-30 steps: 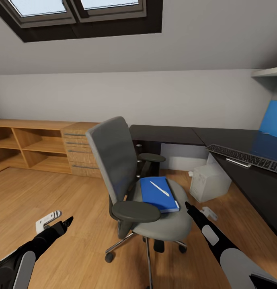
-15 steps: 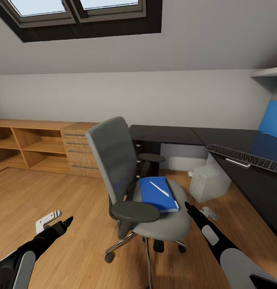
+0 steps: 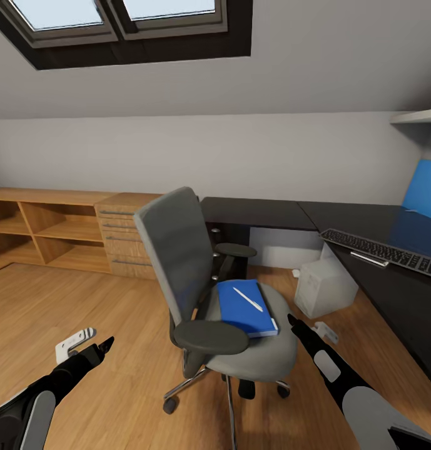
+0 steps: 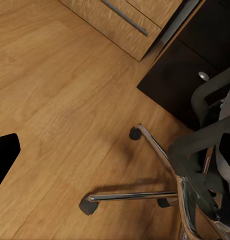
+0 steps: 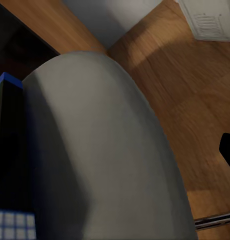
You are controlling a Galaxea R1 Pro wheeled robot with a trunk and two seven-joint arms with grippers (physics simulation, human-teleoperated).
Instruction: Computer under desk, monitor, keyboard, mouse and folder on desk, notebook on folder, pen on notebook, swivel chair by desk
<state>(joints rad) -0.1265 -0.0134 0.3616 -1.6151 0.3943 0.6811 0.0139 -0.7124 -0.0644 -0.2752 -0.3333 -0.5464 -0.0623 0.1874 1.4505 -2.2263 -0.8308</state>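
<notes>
**One chair, one folder, one pen: the stack sits on the seat**

One swivel chair (image 3: 202, 294) stands on the wooden floor (image 3: 84, 312) in front of the desk (image 3: 340, 225), its grey back turned toward the robot's left and its seat facing the desk's long run. One blue folder (image 3: 243, 306) lies flat on the seat, its long axis running from one armrest side to the other. One white pen (image 3: 248, 299) lies on top of it, slanted along much the same line, tip end nearer the seat's front. A dark layer under the blue cover may be the notebook, but the view is too poor to tell.

One keyboard (image 3: 381, 251) lies on the desk, long axis following the desk edge. One white computer (image 3: 324, 287) stands on the floor under the desk, tilted a little. A wooden drawer cabinet (image 3: 124, 240) and open wooden shelving (image 3: 43, 231) line the wall behind the chair.

Two arms reach forward. The left gripper (image 3: 93, 344) hovers over bare floor, well apart from the chair; its fingers look spread, holding nothing. The right gripper (image 3: 296, 326) sits just beside the seat's front edge, near the folder's corner; whether its fingers are spread or pressed together cannot be told. The left wrist view shows the chair's chrome base with three castors visible.
</notes>
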